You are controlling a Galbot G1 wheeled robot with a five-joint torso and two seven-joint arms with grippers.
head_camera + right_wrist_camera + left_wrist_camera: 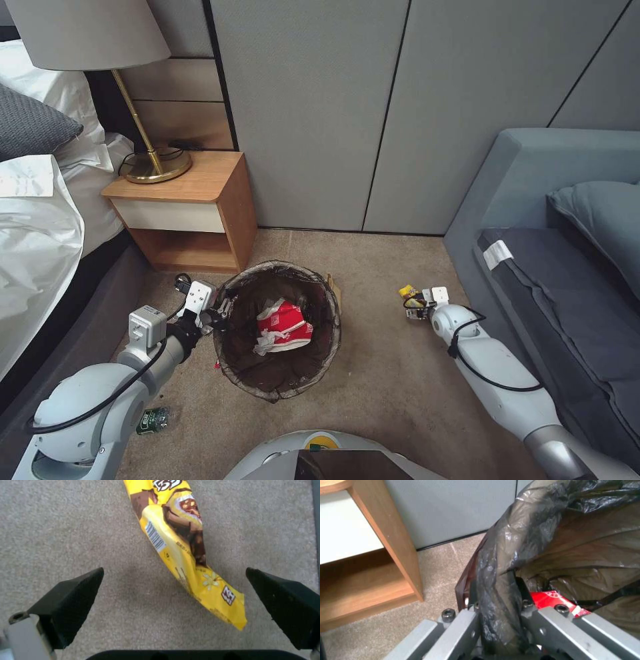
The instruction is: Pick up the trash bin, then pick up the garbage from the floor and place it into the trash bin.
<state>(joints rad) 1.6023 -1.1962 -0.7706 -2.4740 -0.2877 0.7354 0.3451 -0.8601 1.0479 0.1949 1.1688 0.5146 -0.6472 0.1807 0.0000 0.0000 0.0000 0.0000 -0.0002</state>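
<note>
The trash bin (pixel 235 360), lined with a dark bag, is on the carpet in the middle of the head view. A red-and-white wrapper (pixel 285 323) and white tissue lie inside it. My left gripper (pixel 219 312) is shut on the bin's left rim. In the left wrist view its fingers (pixel 528 605) clamp the bag-covered rim (pixel 496 580). My right gripper (pixel 417 308) hangs low over the floor (pixel 387 393) with its fingers open. They straddle a yellow snack packet (pixel 176 542) without touching it. A small green-labelled bottle (pixel 153 420) lies on the floor beside my left arm.
A wooden nightstand (pixel 200 213) with a brass lamp (pixel 150 167) stands just behind the bin's left side. The bed (pixel 40 253) is at the left and a grey sofa (pixel 533 280) close at the right. A brown paper edge (pixel 335 288) shows behind the bin.
</note>
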